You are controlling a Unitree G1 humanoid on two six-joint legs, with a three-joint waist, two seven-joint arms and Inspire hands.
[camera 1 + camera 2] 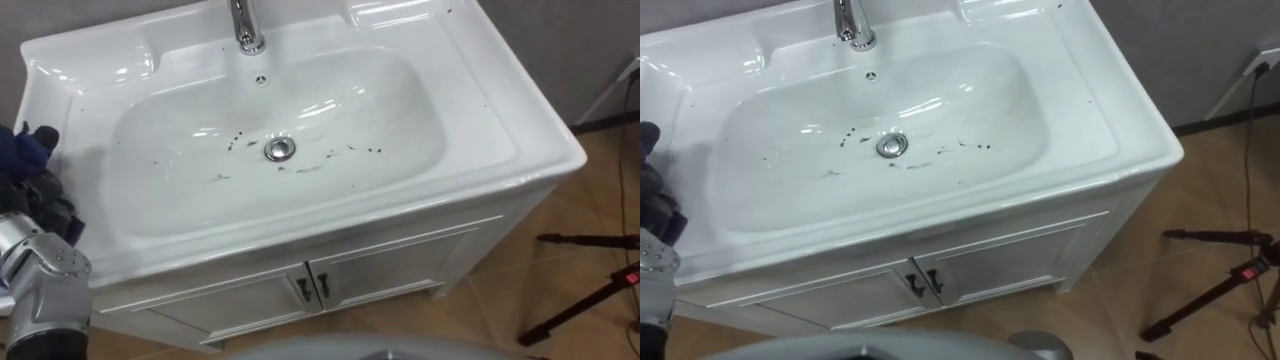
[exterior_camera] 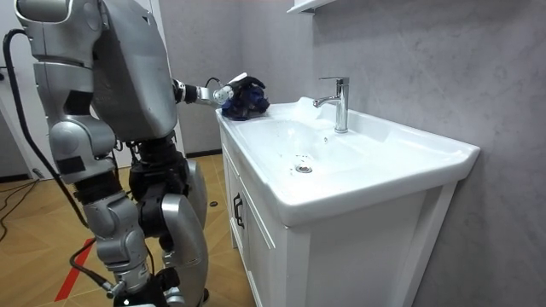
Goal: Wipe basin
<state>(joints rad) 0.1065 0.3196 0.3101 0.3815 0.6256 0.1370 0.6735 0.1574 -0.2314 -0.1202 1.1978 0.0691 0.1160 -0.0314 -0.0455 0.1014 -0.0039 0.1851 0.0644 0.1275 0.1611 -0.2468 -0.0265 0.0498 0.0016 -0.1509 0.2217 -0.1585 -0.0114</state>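
Blue cloth [image 2: 246, 100] was clutched in the curled left hand [image 1: 42, 195] at the left edge of the basin [image 1: 500, 130]. It was apparently kept ready for the specks [image 1: 345, 152] inside the basin.

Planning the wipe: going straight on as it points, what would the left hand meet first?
The left hand, clutching the blue cloth, would likely meet the basin's left rim first; depth unclear.

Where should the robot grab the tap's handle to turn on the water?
I'd take the flat lever on top of the tap by its free end, which pokes out over the basin. Come from above and the front: the wall stands close behind.
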